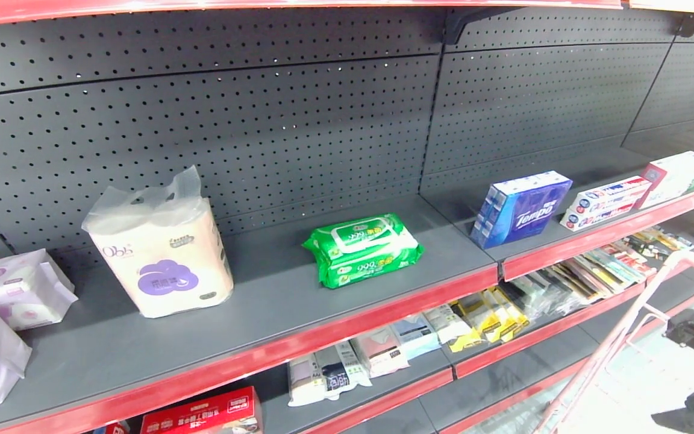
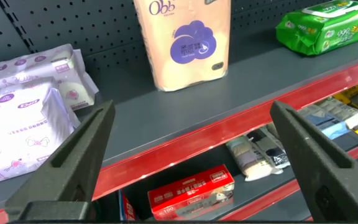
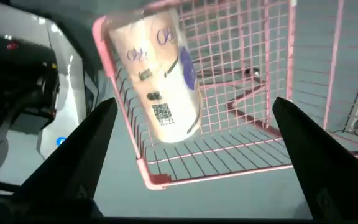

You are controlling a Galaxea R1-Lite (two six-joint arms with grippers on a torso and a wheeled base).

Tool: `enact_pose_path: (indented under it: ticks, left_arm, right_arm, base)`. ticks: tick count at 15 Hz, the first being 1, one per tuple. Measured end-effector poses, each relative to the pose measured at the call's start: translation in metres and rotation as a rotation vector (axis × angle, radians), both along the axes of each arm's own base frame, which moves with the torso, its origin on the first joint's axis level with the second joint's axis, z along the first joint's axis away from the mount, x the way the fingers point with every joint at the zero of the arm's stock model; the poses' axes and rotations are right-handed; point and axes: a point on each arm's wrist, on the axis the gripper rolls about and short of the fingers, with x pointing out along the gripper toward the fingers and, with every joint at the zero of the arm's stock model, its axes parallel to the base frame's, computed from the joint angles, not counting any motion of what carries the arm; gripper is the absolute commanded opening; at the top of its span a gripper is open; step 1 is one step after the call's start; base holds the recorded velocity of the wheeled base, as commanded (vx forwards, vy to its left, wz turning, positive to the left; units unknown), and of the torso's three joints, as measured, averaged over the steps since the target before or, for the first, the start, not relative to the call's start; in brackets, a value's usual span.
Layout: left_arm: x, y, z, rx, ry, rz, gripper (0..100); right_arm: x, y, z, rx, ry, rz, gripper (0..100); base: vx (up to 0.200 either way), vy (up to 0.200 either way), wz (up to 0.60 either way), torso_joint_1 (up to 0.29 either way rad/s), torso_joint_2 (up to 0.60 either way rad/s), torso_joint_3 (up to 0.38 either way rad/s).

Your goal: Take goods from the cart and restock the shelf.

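right gripper fingers apart, above the pink wire cart; a white plastic-wrapped roll pack lies in it, untouched. left gripper also spread, facing the grey shelf with red front edge. a white roll pack with purple print stands upright there, with a green wipes pack to its right.

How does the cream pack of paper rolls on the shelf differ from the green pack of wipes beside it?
The paper roll pack stands upright and tall; the green wipes pack lies flat and low. The roll pack is cream with a purple design, the wipes pack green with a white panel on top. Both rest on the same grey shelf, apart from each other.
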Motion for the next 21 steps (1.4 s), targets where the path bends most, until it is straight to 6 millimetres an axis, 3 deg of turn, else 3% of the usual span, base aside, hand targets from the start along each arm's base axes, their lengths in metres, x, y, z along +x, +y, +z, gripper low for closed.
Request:
enact_pose_path:
  ticks: [4,8,17,21]
  left_arm:
    - [0.000,0.000,0.000,0.000,0.000,0.000,100]
    - [0.000,0.000,0.000,0.000,0.000,0.000,100]
    - [0.000,0.000,0.000,0.000,0.000,0.000,100]
    - [0.000,0.000,0.000,-0.001,0.000,0.000,100]
  right_arm:
    - [0.014,-0.013,-0.031,-0.019,-0.009,0.014,100]
    - [0.013,-0.007,-0.053,0.013,0.045,0.037,100]
    - [0.012,0.004,-0.060,0.033,0.081,0.078,100]
    - [0.013,0.010,-0.060,0.035,0.086,0.104,100]
  base:
    - [0.000,0.000,0.00,0.000,0.00,0.000]
    - [0.000,0.000,0.00,0.000,0.00,0.000]
    - [0.000,0.000,0.00,-0.005,0.01,0.007]
    - [0.000,0.000,0.00,-0.119,0.28,0.148]
